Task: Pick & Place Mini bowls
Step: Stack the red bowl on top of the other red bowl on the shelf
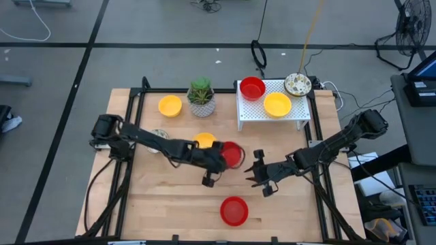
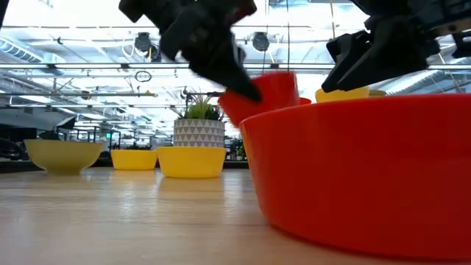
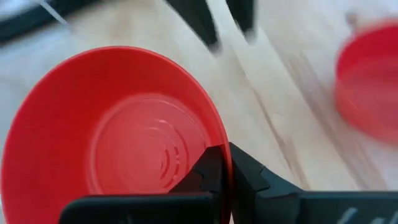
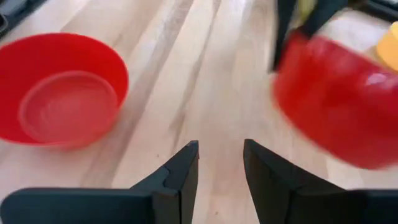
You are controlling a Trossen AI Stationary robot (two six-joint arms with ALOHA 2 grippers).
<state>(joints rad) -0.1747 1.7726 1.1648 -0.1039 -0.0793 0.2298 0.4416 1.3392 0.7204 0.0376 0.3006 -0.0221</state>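
My left gripper is shut on a red mini bowl near the middle of the table. The bowl also shows in the low view and, blurred, in the right wrist view. My right gripper stands open just right of it, with nothing between its fingers. A second red bowl rests on its base near the front edge. A yellow bowl sits under my left arm, and another at the far left. A speckled bowl is partly hidden by the arm. My left gripper pinches the red bowl's rim on the side nearest the wrist. One finger is inside the bowl and the other outside its wall. The fingers slant down from the table's left. The bowl is lifted and tilted.
A white perforated rack at the far right carries a red bowl, a yellow bowl and a speckled bowl. A potted plant stands at the far middle. Bare wood lies at the near left.
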